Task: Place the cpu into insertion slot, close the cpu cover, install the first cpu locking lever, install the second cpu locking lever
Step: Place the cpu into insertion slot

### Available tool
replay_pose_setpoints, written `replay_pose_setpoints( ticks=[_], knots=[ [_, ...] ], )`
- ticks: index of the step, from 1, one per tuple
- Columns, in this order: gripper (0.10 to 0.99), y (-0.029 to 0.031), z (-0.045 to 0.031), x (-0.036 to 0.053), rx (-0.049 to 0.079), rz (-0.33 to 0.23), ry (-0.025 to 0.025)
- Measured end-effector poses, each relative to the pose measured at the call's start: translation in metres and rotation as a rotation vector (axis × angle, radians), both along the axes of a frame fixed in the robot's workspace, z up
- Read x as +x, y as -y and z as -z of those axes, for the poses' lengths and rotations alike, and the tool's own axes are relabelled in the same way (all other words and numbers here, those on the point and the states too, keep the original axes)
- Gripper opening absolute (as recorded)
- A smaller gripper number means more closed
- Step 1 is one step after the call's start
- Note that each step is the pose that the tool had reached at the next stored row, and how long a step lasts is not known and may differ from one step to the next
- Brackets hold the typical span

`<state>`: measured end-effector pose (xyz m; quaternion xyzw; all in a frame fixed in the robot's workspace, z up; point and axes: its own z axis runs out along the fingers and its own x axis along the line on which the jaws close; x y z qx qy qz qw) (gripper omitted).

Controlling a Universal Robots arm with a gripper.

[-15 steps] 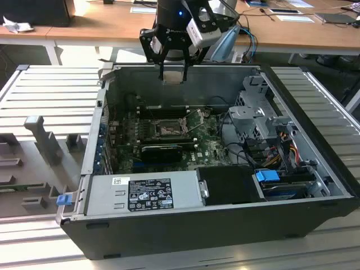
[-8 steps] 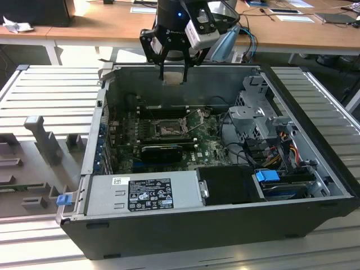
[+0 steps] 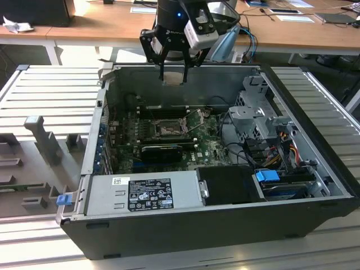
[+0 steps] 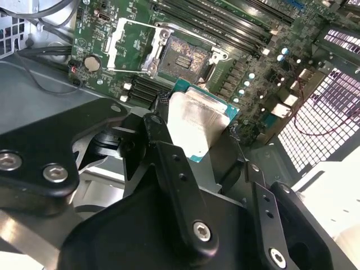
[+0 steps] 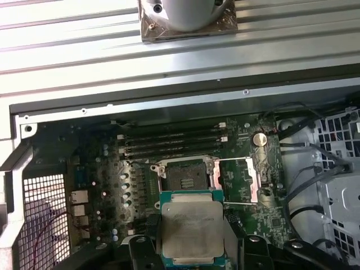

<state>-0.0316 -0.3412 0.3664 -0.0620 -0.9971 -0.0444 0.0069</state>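
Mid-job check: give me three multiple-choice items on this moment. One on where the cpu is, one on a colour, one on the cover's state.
1. Where is the cpu relative to the insertion slot?
A seated in it
B held in the end effector, raised clear of it
C lying flat beside it
2. The cpu's top is:
A silver-grey
B gold
C black
3. The cpu cover is:
A shut over the slot
B half lowered onto the chip
C swung open beside the slot

Answers:
1 B: both wrist views show it clamped, with the slot bare.
2 A: dull metal lid.
3 C: the frame lies flipped to one side.
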Motion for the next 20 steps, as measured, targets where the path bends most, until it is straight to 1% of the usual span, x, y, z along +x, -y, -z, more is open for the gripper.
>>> replay_pose_setpoints(
  ticks=[6, 9, 12, 16, 18, 20],
  knots=[
    [0.533, 0.0000, 0.0002, 0.0000, 0.000, 0.018, 0.0000],
    [0.533, 0.0000, 0.0005, 0.0000, 0.000, 0.038, 0.0002],
    [0.533, 0.0000, 0.0010, 0.0000, -0.003, 0.072, 0.0002],
    [0.533, 0.0000, 0.0019, 0.0000, -0.003, 0.171, 0.0000],
    [0.533, 0.0000, 0.0020, -0.0005, -0.003, 0.191, -0.0001],
    [0.533, 0.0000, 0.0020, -0.0013, -0.003, 0.196, -0.0001]
  ],
)
